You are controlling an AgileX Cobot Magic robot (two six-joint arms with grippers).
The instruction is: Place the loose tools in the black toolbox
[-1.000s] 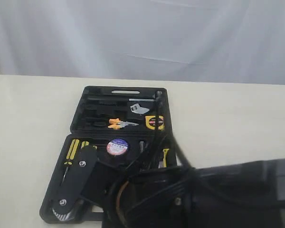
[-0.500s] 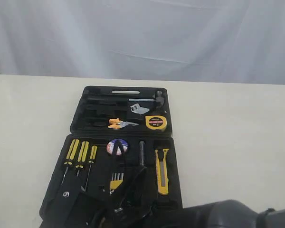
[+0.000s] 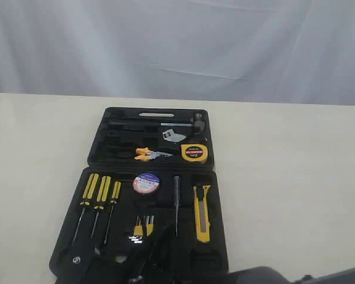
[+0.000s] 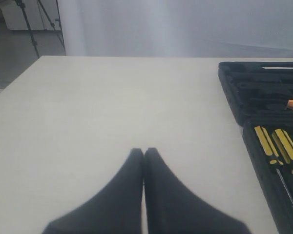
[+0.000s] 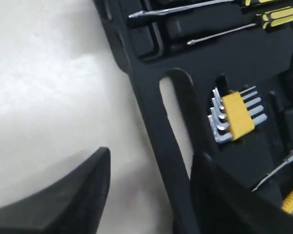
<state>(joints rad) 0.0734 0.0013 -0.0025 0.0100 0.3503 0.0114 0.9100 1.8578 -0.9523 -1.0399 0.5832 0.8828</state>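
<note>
Judging from the layout, packing looked finished: the yellow tape measure (image 3: 194,153), orange-and-black-handled pliers (image 3: 149,154), black tape roll with white-purple label (image 3: 146,183) and yellow-black utility knife (image 3: 202,213) all lay seated in the open black plastic toolbox (image 3: 125,207). The right gripper (image 5: 154,161) hung half open and empty over the box's carry handle (image 5: 154,126). The left gripper (image 4: 144,151) sat pinched together, empty, over bare cream tabletop (image 3: 296,177). Next called for closing the right gripper. A white curtain (image 3: 177,47) closed the room behind.

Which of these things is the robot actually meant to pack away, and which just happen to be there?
Part of the job:
yellow tape measure
orange-and-black-handled pliers
black tape roll with white-purple label
yellow-black utility knife
black plastic toolbox

Just there:
three yellow-black-handled screwdrivers
yellow-holdered hex keys
black-headed hammer
cream table
</note>
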